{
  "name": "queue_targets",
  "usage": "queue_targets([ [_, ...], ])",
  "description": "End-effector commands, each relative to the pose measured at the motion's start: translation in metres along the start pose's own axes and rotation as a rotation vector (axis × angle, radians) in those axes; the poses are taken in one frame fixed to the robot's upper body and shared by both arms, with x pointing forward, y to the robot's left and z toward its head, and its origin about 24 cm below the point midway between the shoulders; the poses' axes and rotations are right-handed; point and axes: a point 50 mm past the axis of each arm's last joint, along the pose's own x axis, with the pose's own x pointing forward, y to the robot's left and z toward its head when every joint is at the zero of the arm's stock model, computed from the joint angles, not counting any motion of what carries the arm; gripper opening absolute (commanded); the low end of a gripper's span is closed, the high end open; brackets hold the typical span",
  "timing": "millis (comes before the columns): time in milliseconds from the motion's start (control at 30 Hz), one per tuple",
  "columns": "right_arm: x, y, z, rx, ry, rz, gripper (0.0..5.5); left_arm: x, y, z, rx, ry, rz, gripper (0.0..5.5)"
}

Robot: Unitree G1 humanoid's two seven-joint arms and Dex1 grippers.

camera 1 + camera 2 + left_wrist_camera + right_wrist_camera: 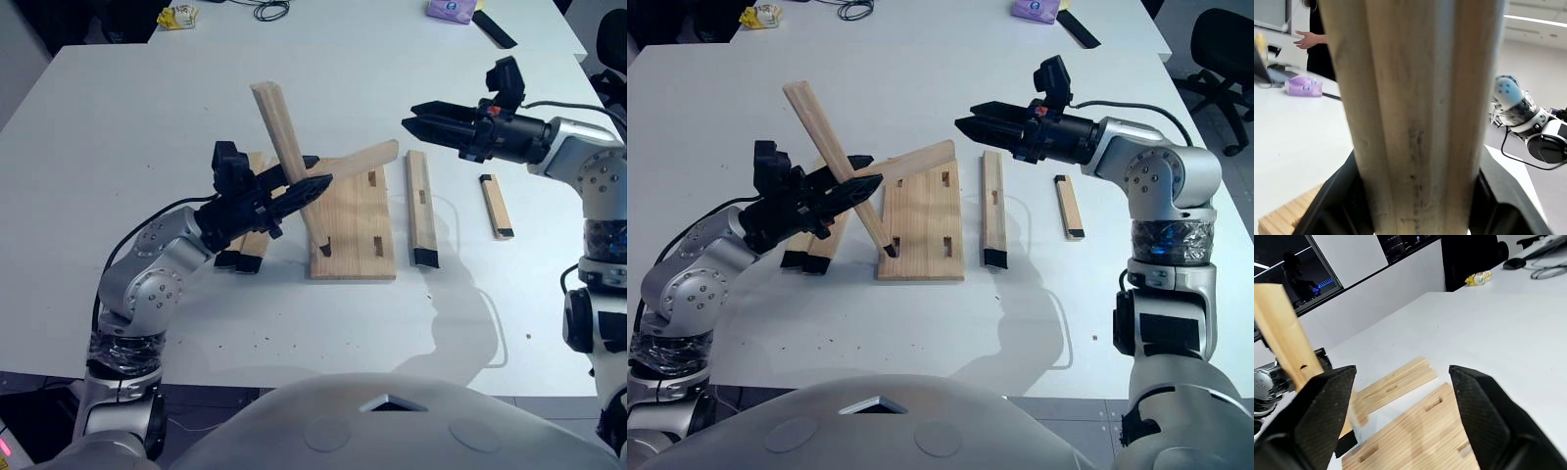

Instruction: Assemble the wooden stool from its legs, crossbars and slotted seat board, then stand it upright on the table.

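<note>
Leg [279, 127] aslant in left jaws, tip above seat board [353, 220]

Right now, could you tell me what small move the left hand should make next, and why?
Probably tilt the leg upright: the left hand grips it leaning, its lower end in the air above the seat board; the right hand hovers open.

Both head eyes are looking down over one table [118, 147], while the wrist cameras are staring close at the leg [1415, 122] and the seat board [1415, 440].
</note>
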Motion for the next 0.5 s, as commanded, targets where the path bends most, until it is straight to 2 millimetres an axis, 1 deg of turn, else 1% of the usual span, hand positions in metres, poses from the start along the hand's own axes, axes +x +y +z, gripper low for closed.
queue_targets([
  [33, -0.005, -0.006, 0.014, -0.059, 0.021, -0.019, 3.5, 0.0, -0.004, -0.002, 0.088, -0.045, -0.008, 2.05],
  [100, -0.007, -0.01, 0.02, -0.069, 0.027, -0.03, 3.5, 0.001, -0.006, -0.003, 0.1, -0.075, -0.011, 2.05],
  [267, -0.012, -0.02, 0.035, -0.104, 0.028, -0.063, 3.5, -0.002, -0.011, -0.016, 0.103, -0.055, -0.029, 2.05],
  [433, -0.01, -0.024, 0.044, -0.123, 0.031, -0.058, 3.5, -0.002, -0.016, -0.032, 0.141, 0.032, -0.076, 2.05],
  [500, -0.01, -0.025, 0.046, -0.127, 0.029, -0.055, 3.5, -0.001, -0.016, -0.034, 0.166, 0.048, -0.084, 2.05],
])
